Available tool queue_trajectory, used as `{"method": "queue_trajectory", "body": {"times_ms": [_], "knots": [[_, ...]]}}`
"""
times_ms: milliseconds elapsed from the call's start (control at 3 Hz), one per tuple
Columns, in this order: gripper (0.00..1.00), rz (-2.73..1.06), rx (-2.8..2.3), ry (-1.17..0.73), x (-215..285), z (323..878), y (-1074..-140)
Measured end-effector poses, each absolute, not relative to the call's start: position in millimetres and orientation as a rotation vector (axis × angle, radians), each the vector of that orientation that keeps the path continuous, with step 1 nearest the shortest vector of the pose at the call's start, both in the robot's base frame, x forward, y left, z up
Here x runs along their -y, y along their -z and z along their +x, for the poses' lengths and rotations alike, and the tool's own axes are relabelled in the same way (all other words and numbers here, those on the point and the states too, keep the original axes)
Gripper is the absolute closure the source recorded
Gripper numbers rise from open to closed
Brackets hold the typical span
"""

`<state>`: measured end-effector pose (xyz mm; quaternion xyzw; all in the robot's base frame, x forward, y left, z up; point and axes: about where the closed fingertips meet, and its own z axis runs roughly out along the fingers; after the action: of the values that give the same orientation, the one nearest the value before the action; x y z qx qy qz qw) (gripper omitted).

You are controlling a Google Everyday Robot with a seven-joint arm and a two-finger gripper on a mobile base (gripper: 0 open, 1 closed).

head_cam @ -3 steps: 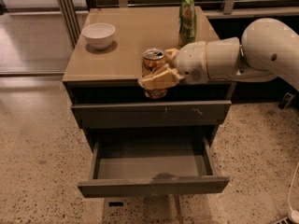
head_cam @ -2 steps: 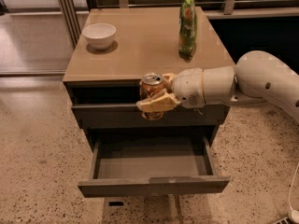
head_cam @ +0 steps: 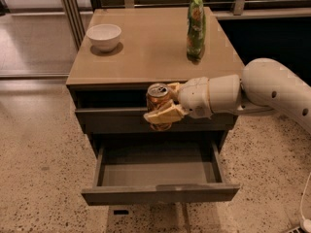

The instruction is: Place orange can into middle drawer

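The gripper (head_cam: pixel 160 103) reaches in from 3 o'clock and is pinching the orange can (head_cam: pixel 156 91) between its tan fingers (head_cam: pixel 166 114), one low at the can's front, the other behind it. The can is held upright in the air in front of the cabinet, below the surface (head_cam: pixel 146 52) edge. The open middle drawer (head_cam: pixel 160 194) lies at 6 o'clock of the can. On the surface, a white bowl (head_cam: pixel 103 35) sits at 11 o'clock and a green bag (head_cam: pixel 196 23) at 1 o'clock.

One orange can (head_cam: pixel 157 94); one bowl (head_cam: pixel 103 35); one bag (head_cam: pixel 196 25); one middle drawer (head_cam: pixel 160 194) — one gripper (head_cam: pixel 158 102) above it, fingers (head_cam: pixel 163 114) round the can.
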<state>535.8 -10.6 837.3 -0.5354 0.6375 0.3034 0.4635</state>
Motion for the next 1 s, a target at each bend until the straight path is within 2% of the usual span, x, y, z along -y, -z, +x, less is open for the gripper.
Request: {"method": "queue_trajectory", "body": {"times_ms": [667,1000], "knots": [[1.0,-1.318,-1.485,-0.716,11.0,540.9,-697.0],[1.0,-1.285,-1.487,-0.781,7.3,539.0,-663.2]]}}
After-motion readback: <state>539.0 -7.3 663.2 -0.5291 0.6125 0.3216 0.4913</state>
